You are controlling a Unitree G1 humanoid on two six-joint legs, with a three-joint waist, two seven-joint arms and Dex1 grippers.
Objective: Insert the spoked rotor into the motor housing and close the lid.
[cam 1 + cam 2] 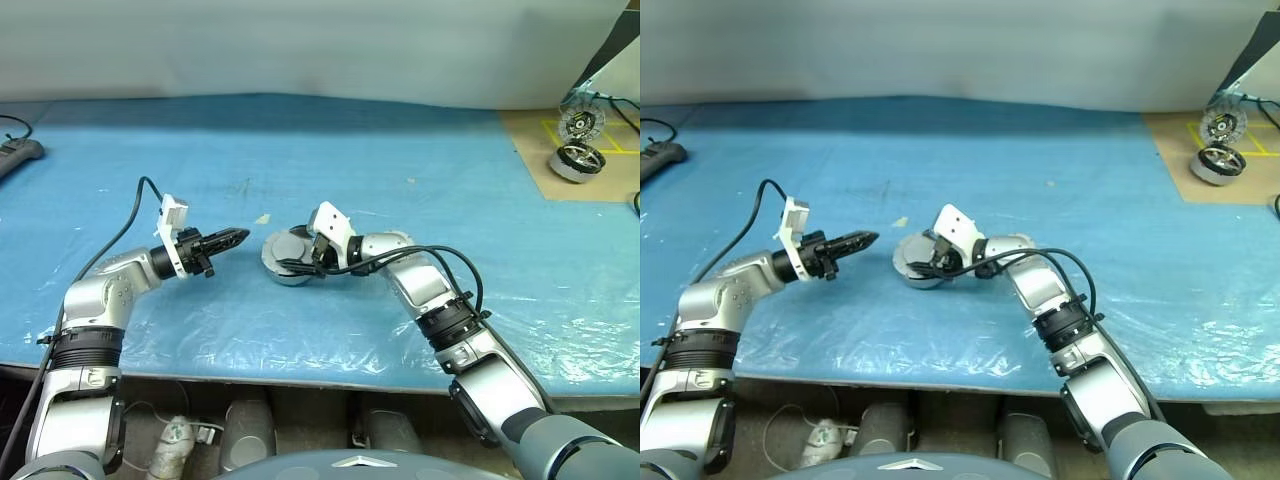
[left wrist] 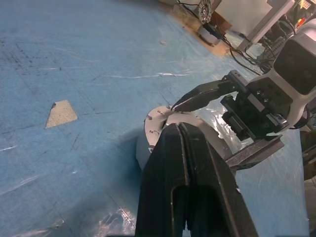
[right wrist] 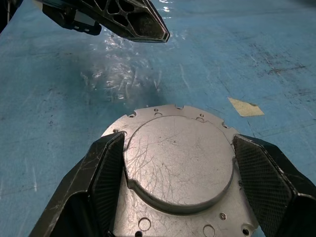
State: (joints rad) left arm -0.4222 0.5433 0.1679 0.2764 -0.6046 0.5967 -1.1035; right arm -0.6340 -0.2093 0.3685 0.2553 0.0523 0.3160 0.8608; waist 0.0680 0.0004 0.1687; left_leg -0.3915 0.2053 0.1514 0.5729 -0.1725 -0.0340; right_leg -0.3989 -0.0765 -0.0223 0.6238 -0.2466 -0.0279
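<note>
Resting surface: blue mat [image 1: 400, 150] over the table.
Left gripper [image 1: 240, 236]: fingers pressed together, empty, tip aimed toward the housing, just beside it and not touching.
Motor housing [image 1: 287, 272]: on the mat at centre, lid [image 3: 178, 162] seated on top (smooth pale grey face up, round raised boss).
Right gripper [image 3: 177, 173]: jaws spread wide, one finger [image 3: 109, 173] at each side of the lid; contact cannot be told.
Far right: second motor assembly [image 1: 577, 162] on a brown board [image 1: 620, 180].

A blue-covered table [image 1: 300, 150] carries the lidded motor housing [image 1: 285, 258] at centre; a brown board [image 1: 620, 170] lies upper right.
</note>
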